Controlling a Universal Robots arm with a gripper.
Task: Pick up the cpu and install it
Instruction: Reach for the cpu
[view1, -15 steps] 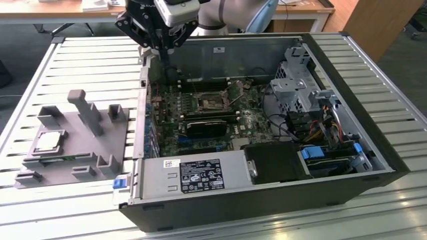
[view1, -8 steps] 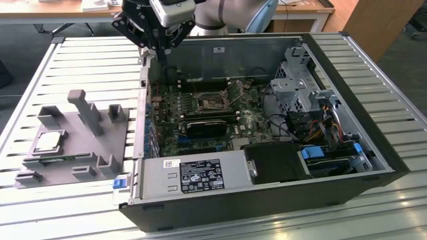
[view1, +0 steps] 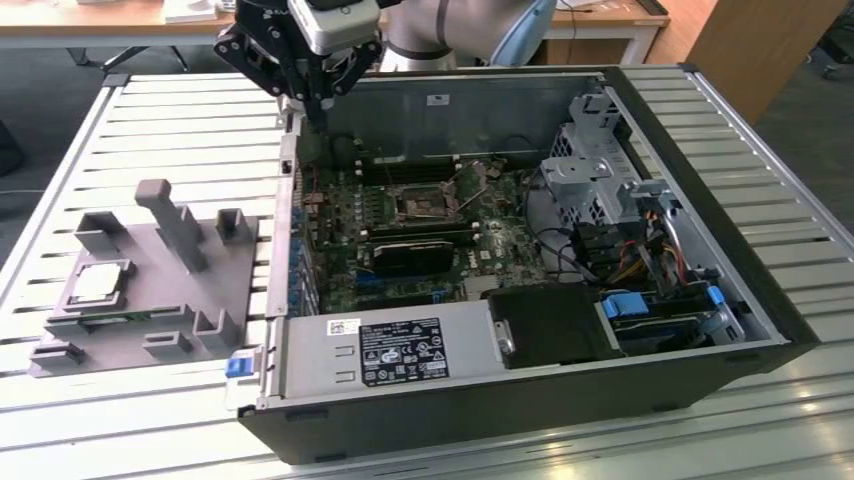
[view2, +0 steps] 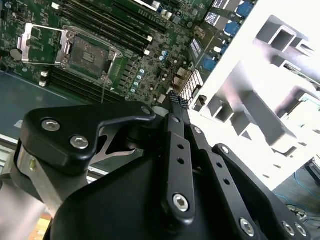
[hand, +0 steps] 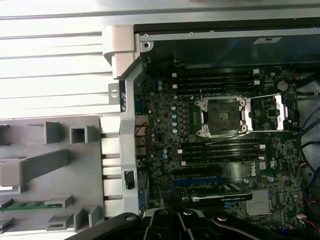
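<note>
A: While I tag this one, what sits nearest?

B: It's the power supply (view1: 387, 350), against the near wall of the open computer case (view1: 534, 405). The case lies on its side on the slatted bench (view1: 160, 130), so the board faces up, I'd say for reach from above.

A: Where's the cpu (view1: 100, 283)?

B: It lies flat, metal top up, in a recess of the grey fixture tray (view1: 234, 290). That's outside the case, on the exterior view's left. The recess probably keeps it square for a clean grasp. It isn't picked up yet.

A: Where does it go?

B: Into the socket (hand: 220, 116), mid-board and farther in. It's bare, with its retention plate (hand: 274, 112) swung open to one side, so I judge it ready for the chip.

A: And the claw (view1: 320, 118)?

B: It hangs over the case's far corner on the exterior view's left, well apart from the cpu. In the second wrist view the fingertips (view2: 174, 99) meet. It's closed, with nothing held.
</note>
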